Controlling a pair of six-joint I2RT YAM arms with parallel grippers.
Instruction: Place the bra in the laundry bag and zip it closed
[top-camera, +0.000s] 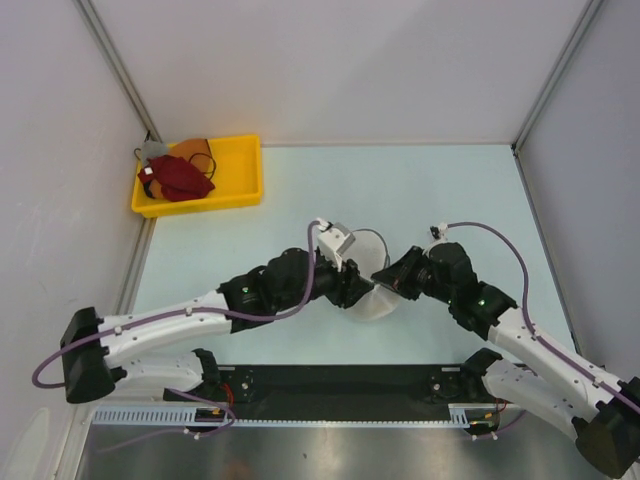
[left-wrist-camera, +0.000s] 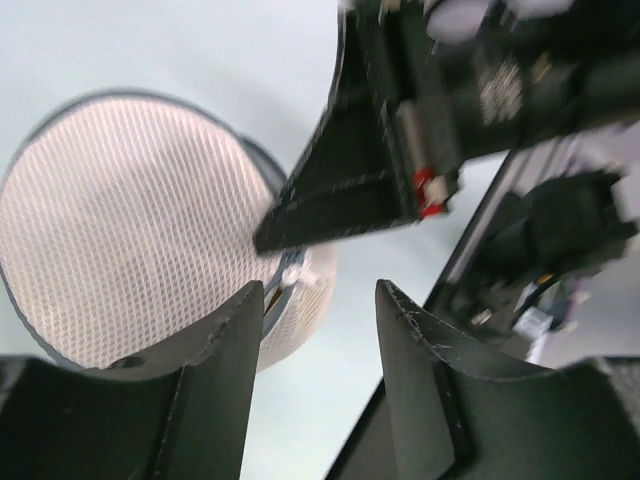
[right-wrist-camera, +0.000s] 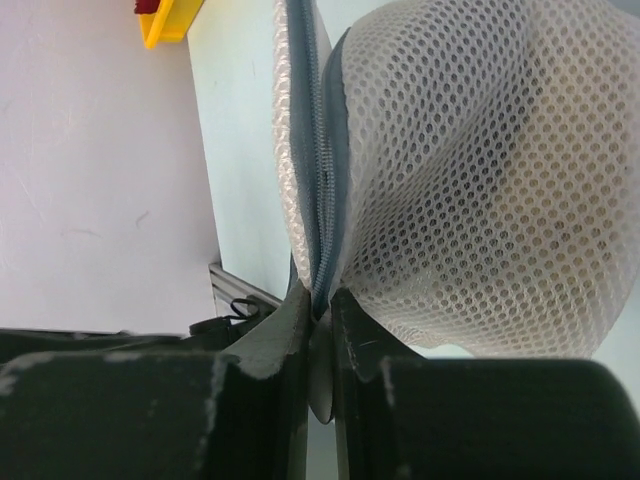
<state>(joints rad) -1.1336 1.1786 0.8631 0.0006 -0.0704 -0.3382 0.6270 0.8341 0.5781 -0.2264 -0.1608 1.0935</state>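
— What sits nearest us?

— Our two arms reach in from the near edge and meet at mid-table. The right gripper (right-wrist-camera: 320, 305) has its jaws pressed almost together. They pinch the laundry bag (right-wrist-camera: 470, 170) at its rim, right on the grey zip (right-wrist-camera: 322, 150).

— And our left?

— The left gripper (left-wrist-camera: 320, 295) holds its jaws spread, with bare surface showing through the gap. One finger (left-wrist-camera: 215, 370) overlaps the bag's edge in our wrist view, but nothing is caught between the two.

— So where is the bag?

— It is between both grippers on the pale table (top-camera: 450, 190), a round pouch of white mesh with a dark rim. We cannot tell how far its zip is drawn.

— And farther off?

— In the far left corner a yellow bin (top-camera: 243, 160) holds a heap of dark red cloth (top-camera: 180, 178), with orange and grey pieces beside it. We cannot tell what garments they are.
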